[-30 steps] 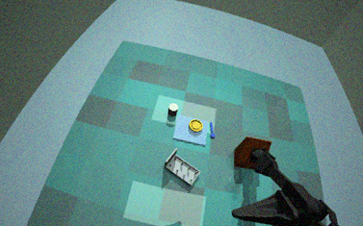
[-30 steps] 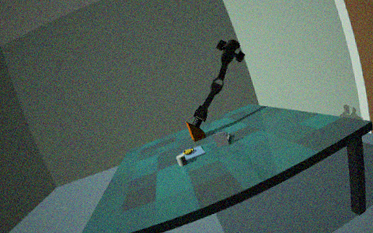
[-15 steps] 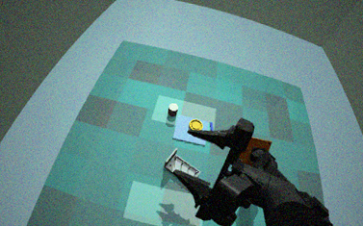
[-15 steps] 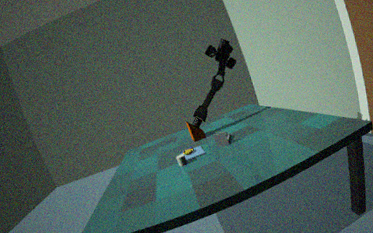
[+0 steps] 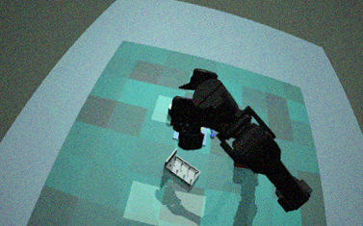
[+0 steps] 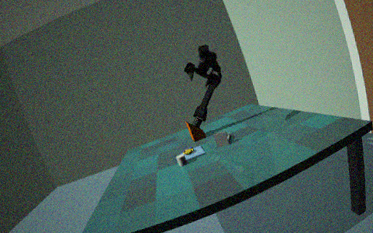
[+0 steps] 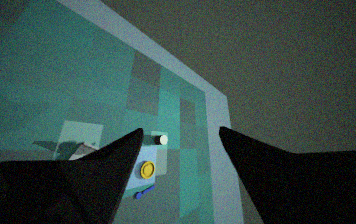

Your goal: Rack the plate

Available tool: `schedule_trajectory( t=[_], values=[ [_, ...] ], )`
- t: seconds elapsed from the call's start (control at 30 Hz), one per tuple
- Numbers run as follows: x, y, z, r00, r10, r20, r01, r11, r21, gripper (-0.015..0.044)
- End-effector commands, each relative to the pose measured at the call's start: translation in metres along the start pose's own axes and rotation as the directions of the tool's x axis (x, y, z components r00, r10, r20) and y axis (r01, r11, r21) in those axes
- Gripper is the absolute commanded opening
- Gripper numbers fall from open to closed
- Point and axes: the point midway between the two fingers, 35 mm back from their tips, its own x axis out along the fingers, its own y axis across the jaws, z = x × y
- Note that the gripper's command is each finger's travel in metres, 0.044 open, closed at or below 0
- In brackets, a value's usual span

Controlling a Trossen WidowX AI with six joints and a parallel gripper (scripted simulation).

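From my feed: worktop [image 5: 103, 156] [image 6: 171, 188] [image 7: 100, 107] patchwork of teal, pale green, grey-brown rectangles. Plate [image 6: 189, 151] [image 7: 147, 170] yellow; mat [image 6: 197, 151] [image 7: 133, 179] beneath light blue. Rod-like item [image 7: 145, 192] blue. Dish rack [image 5: 182, 169] whitish-grey. Arm [image 5: 255, 145] [image 6: 205, 98] black, its base [image 6: 195, 132] orange. Cup-like piece [image 6: 181, 160] [image 7: 161, 140] looks cream and black, though grain blurs it.

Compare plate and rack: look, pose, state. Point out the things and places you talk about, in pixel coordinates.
The plate [image 6: 188, 152] [image 7: 147, 170] is yellow; the rack [image 5: 182, 168] [image 6: 223, 139] is pale grey-white. The plate is round, while the rack is a long rectangular frame with slots. The plate lies flat on a light-blue mat; the rack stands on the table, off that mat. Shared: both are out of the gripper [image 7: 181, 131], and neither holds the other.
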Motion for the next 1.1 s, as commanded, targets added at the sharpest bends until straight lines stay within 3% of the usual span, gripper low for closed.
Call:
schedule_trajectory(
  t=[0.0,0.5,0.87,1.07],
  values=[
    [0.029,-0.01,-0.027,0.993,0.062,-0.102,-0.061,0.998,0.015,0.04],
    [0.114,-0.03,-0.151,0.826,0.394,-0.404,-0.347,0.919,0.186,0.04],
    [0.144,-0.019,-0.235,0.608,0.659,-0.444,-0.536,0.752,0.383,0.04],
    [0.152,-0.012,-0.243,0.594,0.673,-0.441,-0.545,0.74,0.395,0.04]
  ],
)
